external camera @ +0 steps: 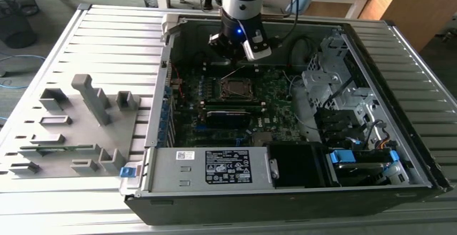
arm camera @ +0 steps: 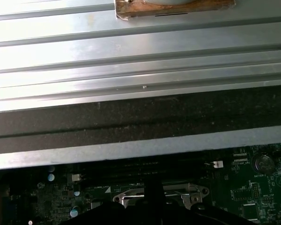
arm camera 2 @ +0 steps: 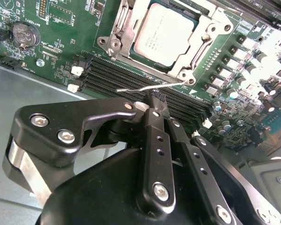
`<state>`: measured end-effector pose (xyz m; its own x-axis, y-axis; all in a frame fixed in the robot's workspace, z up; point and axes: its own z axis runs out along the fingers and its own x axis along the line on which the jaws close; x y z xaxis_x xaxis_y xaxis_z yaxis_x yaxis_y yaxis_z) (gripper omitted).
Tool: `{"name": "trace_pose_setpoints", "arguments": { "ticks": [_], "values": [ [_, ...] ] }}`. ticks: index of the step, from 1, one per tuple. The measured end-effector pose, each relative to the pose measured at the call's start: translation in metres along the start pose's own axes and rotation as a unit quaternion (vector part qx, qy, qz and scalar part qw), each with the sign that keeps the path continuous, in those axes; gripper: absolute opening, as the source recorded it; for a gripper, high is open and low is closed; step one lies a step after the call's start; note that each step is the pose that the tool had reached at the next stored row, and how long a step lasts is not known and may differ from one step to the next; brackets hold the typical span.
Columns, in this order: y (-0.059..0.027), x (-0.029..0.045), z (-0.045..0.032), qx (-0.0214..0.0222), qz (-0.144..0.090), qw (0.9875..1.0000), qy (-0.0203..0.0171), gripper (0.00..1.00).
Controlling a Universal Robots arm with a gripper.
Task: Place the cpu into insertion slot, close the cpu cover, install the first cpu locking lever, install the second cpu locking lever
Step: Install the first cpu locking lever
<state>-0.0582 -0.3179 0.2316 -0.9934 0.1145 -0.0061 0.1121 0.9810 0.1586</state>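
The cpu (arm camera 2: 166, 33) lies flat in its socket on the green board, dull silver top up, and sits mid-board (external camera: 235, 88) in the exterior view. The cpu cover (arm camera 2: 123, 33) lies down around it as a silvery frame. One thin wire locking lever (arm camera 2: 140, 88) sticks out free from the socket's corner, above the memory slots. My gripper (arm camera 2: 157, 102) is shut with its black fingers pressed together, the tip right at that wire. In the exterior view the gripper (external camera: 230, 59) hangs just behind the socket inside the case.
Black memory slots (arm camera 2: 131, 75) run beside the socket, with a coin battery (arm camera 2: 24, 33) further off. The case wall (arm camera: 140, 122) rises close behind the gripper. A power supply (external camera: 207, 165) and drive cage (external camera: 335, 85) fill the case. A grey fixture tray (external camera: 71, 122) lies at the exterior view's left.
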Motion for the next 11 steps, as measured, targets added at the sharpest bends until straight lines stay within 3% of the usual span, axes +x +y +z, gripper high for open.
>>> {"name": "trace_pose_setpoints", "arguments": {
  "ticks": [11],
  "values": [
    [0.0029,-0.0005,0.0052,-0.0001,0.000,1.0000,0.0000,0.11]
  ]
}}
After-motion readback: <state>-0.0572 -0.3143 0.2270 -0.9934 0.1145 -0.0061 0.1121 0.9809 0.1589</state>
